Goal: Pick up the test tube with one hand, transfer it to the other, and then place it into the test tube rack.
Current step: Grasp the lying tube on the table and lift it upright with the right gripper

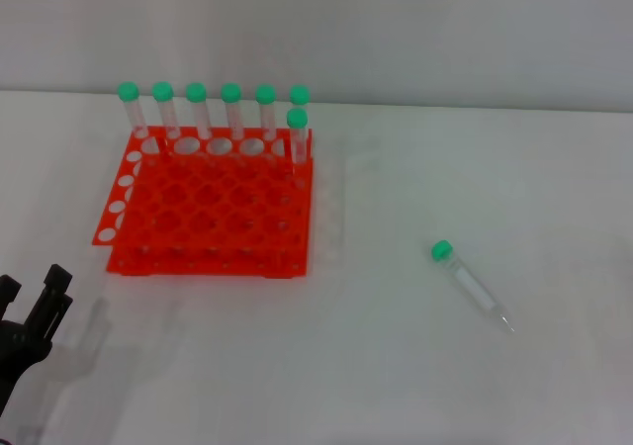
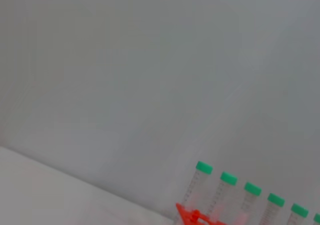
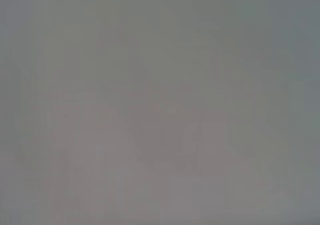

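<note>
Head cam looks down on table; shares test tube rack (image 1: 213, 203) w/ left wrist.

White table (image 1: 415, 386); seven green-capped tubes (image 1: 230, 109) upright along far edge.

A pale, near-white bench (image 1: 415, 386) is seen running back to a plain grey wall. Two things are carried directly on it. The orange-red test tube rack (image 1: 213, 218) is set toward the left and back of the bench, flat on its base; seven green-capped tubes (image 1: 230, 109) are held upright in it, six along its far row and one just in front of the right end of that row. The test tube (image 1: 472, 285) is laid on its side well to the right of the rack, apart from it, with its green cap pointed back-left and its conical tip pointed front-right.
</note>
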`<action>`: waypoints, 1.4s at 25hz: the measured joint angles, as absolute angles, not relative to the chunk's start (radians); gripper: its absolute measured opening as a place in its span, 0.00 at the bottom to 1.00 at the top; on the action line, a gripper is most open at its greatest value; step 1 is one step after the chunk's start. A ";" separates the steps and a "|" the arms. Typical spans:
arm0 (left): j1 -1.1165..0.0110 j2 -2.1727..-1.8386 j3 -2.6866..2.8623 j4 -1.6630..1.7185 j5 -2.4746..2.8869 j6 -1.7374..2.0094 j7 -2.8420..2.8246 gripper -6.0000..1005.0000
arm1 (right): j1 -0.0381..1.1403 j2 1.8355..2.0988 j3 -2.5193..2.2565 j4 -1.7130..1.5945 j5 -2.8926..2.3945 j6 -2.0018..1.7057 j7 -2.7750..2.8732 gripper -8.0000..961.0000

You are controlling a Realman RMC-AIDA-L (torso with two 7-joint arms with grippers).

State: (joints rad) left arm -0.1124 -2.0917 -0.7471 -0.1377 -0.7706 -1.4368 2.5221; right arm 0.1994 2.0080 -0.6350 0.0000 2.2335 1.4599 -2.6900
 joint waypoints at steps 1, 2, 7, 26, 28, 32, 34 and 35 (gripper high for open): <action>-0.112 -2.092 -0.747 -0.143 -0.771 -1.438 2.522 0.80 | 0.201 2.008 -0.635 0.000 2.233 1.460 -2.689 0.91; -0.111 -2.092 -0.747 -0.148 -0.771 -1.438 2.522 0.79 | 0.202 2.008 -0.635 0.000 2.233 1.459 -2.688 0.91; -0.110 -2.092 -0.747 -0.159 -0.771 -1.438 2.522 0.79 | 0.208 2.008 -0.636 0.000 2.231 1.461 -2.666 0.91; -0.115 -2.091 -0.751 -0.200 -0.772 -1.441 2.506 0.78 | 0.256 1.977 -0.766 -0.804 1.516 1.290 -1.653 0.90; -0.115 -2.091 -0.753 -0.204 -0.771 -1.441 2.506 0.78 | 0.278 1.996 -0.777 -0.913 1.374 1.311 -1.553 0.90; -0.124 -2.091 -0.754 -0.213 -0.772 -1.434 2.506 0.78 | 0.313 2.005 -0.899 -1.100 1.187 1.364 -1.298 0.89; -0.126 -2.091 -0.754 -0.213 -0.772 -1.434 2.506 0.77 | 0.321 2.005 -0.944 -1.158 1.143 1.377 -1.211 0.88; -0.128 -2.091 -0.753 -0.213 -0.772 -1.433 2.506 0.77 | 0.326 2.006 -0.985 -1.201 1.111 1.381 -1.154 0.88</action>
State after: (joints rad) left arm -0.1283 -2.0908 -0.7531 -0.2133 -0.7715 -1.4326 2.5064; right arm 0.3259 2.0057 -0.9854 -1.2012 1.1106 1.3809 -1.1545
